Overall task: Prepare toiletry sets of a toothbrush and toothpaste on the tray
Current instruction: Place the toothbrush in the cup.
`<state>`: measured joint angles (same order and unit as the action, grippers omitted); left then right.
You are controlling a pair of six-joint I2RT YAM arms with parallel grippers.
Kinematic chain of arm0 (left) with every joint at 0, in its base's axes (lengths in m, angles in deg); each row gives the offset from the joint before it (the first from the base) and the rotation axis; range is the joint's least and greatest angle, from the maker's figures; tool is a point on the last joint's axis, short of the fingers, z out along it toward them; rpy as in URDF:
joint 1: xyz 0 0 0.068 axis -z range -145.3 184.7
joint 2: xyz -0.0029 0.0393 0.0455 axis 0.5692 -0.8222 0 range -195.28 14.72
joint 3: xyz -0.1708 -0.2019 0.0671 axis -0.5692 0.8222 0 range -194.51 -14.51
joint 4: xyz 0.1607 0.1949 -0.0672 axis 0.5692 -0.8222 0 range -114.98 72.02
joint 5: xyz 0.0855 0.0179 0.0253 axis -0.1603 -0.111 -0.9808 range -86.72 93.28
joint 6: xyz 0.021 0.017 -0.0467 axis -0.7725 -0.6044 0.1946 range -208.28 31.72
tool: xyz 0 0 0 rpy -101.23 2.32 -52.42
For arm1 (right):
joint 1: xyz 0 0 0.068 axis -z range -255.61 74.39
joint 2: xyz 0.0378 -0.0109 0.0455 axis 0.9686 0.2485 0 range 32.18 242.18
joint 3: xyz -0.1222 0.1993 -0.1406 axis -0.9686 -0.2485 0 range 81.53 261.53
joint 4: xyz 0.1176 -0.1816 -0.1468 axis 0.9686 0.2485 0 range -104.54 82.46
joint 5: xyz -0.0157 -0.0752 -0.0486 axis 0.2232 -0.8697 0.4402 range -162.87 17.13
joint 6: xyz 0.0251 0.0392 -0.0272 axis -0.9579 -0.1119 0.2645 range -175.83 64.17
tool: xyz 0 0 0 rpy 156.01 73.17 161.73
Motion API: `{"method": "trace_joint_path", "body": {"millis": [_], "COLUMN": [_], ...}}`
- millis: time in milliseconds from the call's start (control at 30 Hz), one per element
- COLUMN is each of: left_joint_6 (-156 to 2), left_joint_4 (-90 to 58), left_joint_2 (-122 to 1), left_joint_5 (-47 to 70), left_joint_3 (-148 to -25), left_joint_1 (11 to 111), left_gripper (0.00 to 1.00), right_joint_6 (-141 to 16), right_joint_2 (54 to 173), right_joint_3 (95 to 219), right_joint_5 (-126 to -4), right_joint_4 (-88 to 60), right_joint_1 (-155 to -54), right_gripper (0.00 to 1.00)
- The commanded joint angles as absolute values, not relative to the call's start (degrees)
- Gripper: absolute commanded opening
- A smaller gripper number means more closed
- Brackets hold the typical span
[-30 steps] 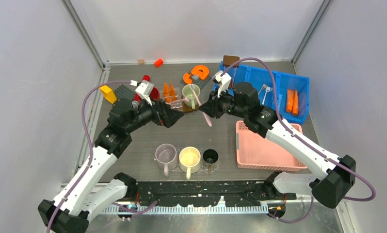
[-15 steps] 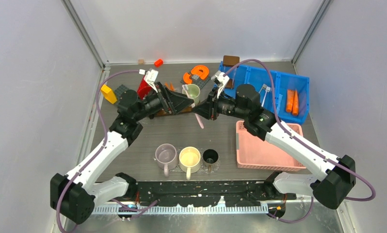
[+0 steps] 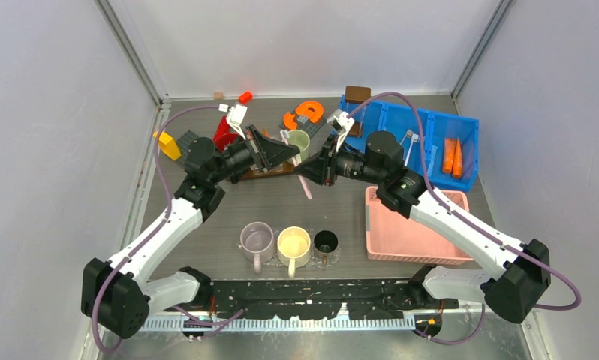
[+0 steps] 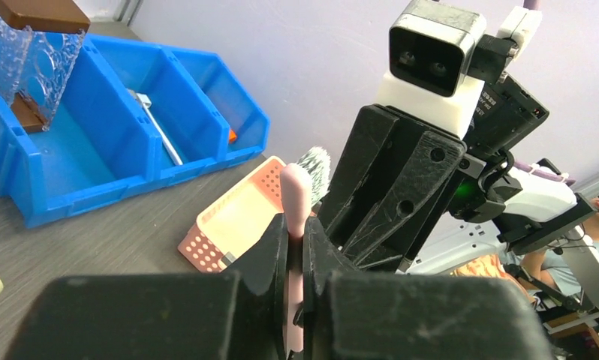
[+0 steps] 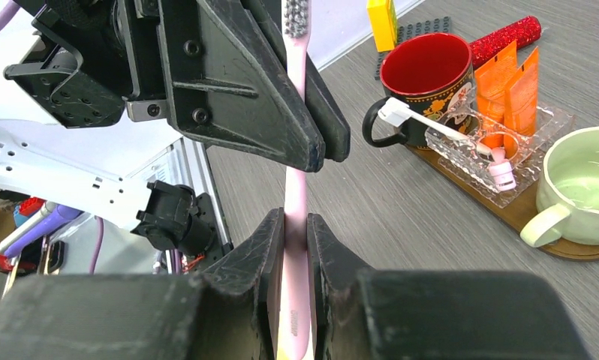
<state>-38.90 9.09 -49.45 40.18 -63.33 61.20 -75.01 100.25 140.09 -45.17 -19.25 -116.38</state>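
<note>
One pink toothbrush [image 5: 297, 150] is gripped from both sides. My right gripper [image 5: 296, 219] is shut on its lower handle. My left gripper [image 4: 296, 225] is shut on it higher up, just below the bristle head [image 4: 314, 163]. In the top view the two grippers, left [image 3: 295, 155] and right [image 3: 304, 171], meet tip to tip above the table's middle, and the pink handle [image 3: 305, 188] hangs below them. Orange toothpaste tubes [image 5: 508, 84] stand in a clear holder, a white toothbrush [image 5: 430, 125] lying beside them. More orange tubes [image 3: 453, 156] lie in the blue bin. The pink tray [image 3: 409, 232] sits at the right.
A red mug [image 5: 424, 73] and a green mug [image 3: 296, 141] stand on the brown board behind the grippers. Three mugs [image 3: 294, 244] line the near edge. The blue bin [image 3: 424, 124] is at the back right, an orange C-shaped block [image 3: 304, 114] and a yellow block [image 3: 167, 144] further left.
My left gripper came in open towards the right gripper and has shut on the pink toothbrush. The right gripper has kept its hold, shifting slightly left.
</note>
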Motion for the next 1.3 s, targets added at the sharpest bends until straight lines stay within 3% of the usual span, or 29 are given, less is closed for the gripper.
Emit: {"method": "trace_joint_path", "body": {"millis": [0, 100, 167, 300, 667, 1267], "left_joint_6": [-40.87, -44.71, -48.5, -57.61, -66.74, -57.7], "left_joint_4": [10.09, 5.01, 0.17, -10.38, -24.14, -27.74], "left_joint_2": [-47.06, -45.28, -43.66, -38.64, -22.53, -5.4], "left_joint_5": [41.37, 39.67, 37.9, 30.38, 7.72, -5.69], "left_joint_3": [-64.91, -65.19, -65.66, -65.65, -57.06, -40.35], "left_joint_1": [61.5, 61.66, 61.9, 63.27, 67.86, 67.98], "left_gripper": [0.0, 0.0, 0.0, 0.0, 0.0, 0.0], "right_joint_6": [-75.5, -75.52, -75.33, -74.03, -71.69, -70.78], "right_joint_2": [98.93, 98.31, 97.64, 95.19, 86.31, 79.02], "right_joint_3": [139.85, 139.53, 139.23, 138.1, 132.23, 126.65], "right_joint_5": [-45.28, -45.84, -46.52, -50.05, -64.11, -73.62], "right_joint_4": [-22.53, -22.22, -21.65, -19.74, -16.7, -12.78], "right_joint_1": [-116.74, -116.74, -116.74, -116.71, -116.74, -116.67], "right_gripper": [0.16, 0.48, 0.62, 0.8, 0.87, 0.88]}}
